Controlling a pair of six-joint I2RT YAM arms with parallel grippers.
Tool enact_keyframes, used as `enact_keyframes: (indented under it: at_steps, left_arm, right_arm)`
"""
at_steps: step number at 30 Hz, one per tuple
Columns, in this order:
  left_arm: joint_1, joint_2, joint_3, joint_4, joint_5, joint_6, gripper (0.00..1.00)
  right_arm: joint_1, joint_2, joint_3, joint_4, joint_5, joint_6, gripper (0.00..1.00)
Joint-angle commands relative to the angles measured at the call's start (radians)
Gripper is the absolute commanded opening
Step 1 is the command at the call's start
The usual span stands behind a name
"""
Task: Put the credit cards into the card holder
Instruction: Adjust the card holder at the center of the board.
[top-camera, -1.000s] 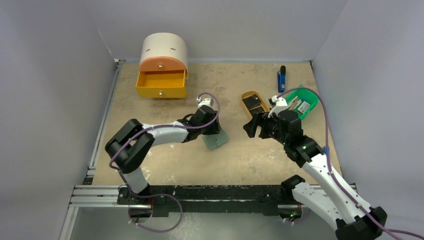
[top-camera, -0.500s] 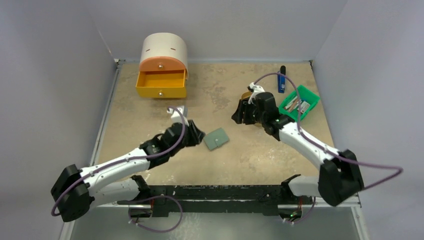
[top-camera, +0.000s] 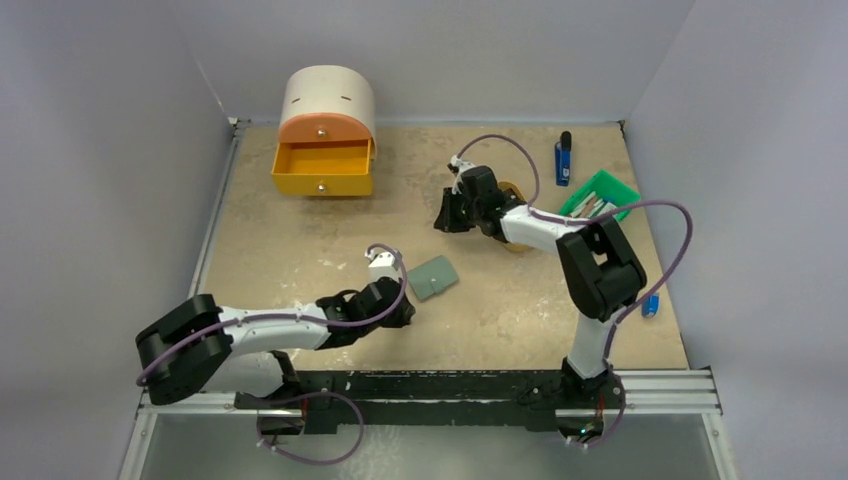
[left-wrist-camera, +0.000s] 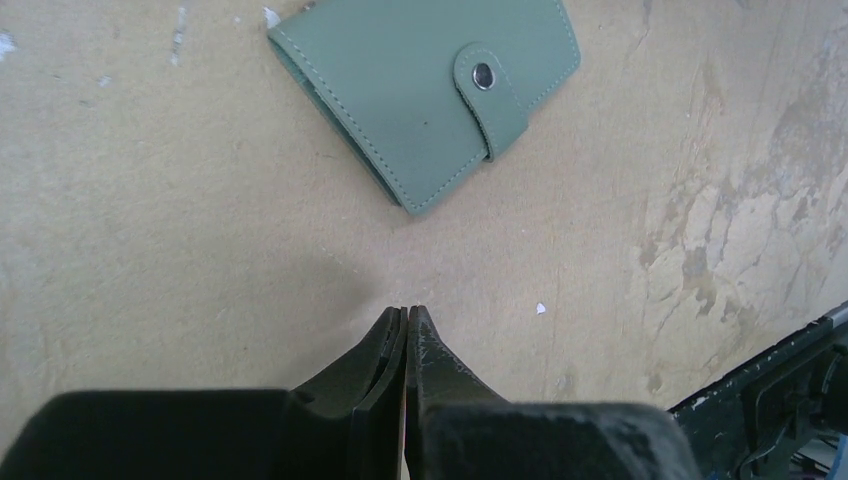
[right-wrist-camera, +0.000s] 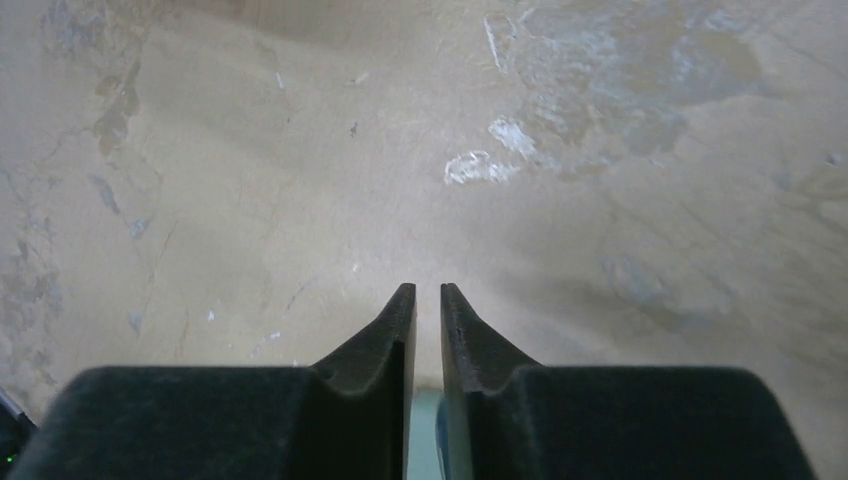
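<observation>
Tan counter (top-camera: 300, 250): grey-green snap-tab card holder (left-wrist-camera: 400, 100) (likely light, floppy) wants an edge pinch; left jaws pressed together, right jaws barely parted.

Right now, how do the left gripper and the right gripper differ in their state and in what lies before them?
The left gripper has its fingertips pressed together; the right gripper shows a narrow gap between its fingertips. The left gripper has the closed card holder lying just ahead of it; the right gripper faces only bare table. Neither visibly holds anything.
</observation>
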Motion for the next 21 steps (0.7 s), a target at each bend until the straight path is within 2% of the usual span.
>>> enact_keyframes:
  at_steps: [1, 9, 21]
  left_arm:
    - [-0.007, 0.079, 0.027, 0.138, 0.052, 0.006, 0.00]
    - [-0.007, 0.224, 0.090, 0.143, 0.052, 0.023, 0.00]
    - [0.015, 0.255, 0.157, 0.028, -0.114, -0.011, 0.00]
  right_arm:
    - [0.015, 0.077, 0.096, 0.008, -0.049, -0.013, 0.13]
    - [0.024, 0.081, 0.017, 0.012, -0.100, -0.016, 0.04]
    - [0.025, -0.092, -0.287, 0.083, -0.099, 0.048, 0.04]
